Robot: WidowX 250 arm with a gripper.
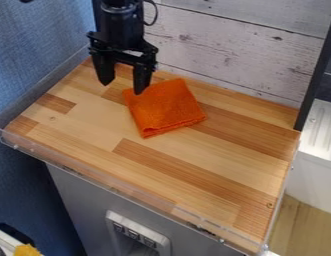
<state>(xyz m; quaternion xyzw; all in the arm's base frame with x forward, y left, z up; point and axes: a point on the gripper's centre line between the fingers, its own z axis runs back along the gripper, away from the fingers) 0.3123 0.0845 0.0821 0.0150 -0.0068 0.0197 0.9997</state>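
My black gripper [122,87] hangs over the back left part of the wooden counter, its two fingers spread apart with nothing between them. An orange cloth [164,108], folded to a rough square, lies flat on the counter [228,172] just right of and below the gripper. The right finger is over or at the cloth's upper left corner; whether it touches the cloth I cannot tell. The left finger is over bare wood.
A whitewashed plank wall [228,45] stands behind the counter, and a blue wall [34,55] is on the left. Clear plastic edging [101,172] runs along the front. A black post [316,75] rises at the back right, beside a white unit [318,155].
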